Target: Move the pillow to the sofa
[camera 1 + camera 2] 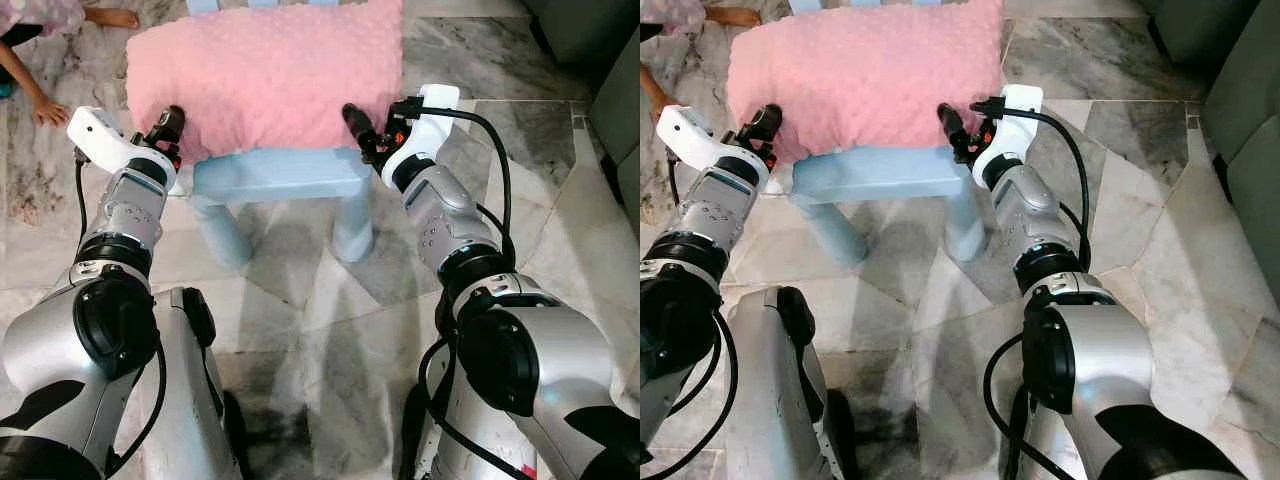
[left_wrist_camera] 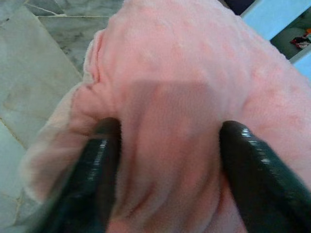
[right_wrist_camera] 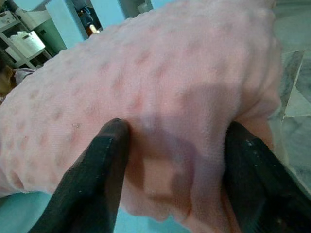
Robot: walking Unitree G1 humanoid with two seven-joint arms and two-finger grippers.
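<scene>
A pink dotted pillow (image 1: 270, 70) lies on a light blue stool (image 1: 280, 175) in front of me. My left gripper (image 1: 170, 125) is at the pillow's near left corner. Its black fingers (image 2: 102, 155) press into the fabric from both sides, and the cloth bunches into folds between them. At the near right corner my right gripper (image 1: 355, 120) is open around the pillow, with a bulge of pink plush between its fingers (image 3: 109, 145). The pillow rests on the stool top.
The stool stands on a grey marble floor (image 1: 300, 300). A person's hand (image 1: 45, 110) and foot (image 1: 115, 17) are on the floor at the far left. A dark grey-green sofa (image 1: 620, 90) edges the right side.
</scene>
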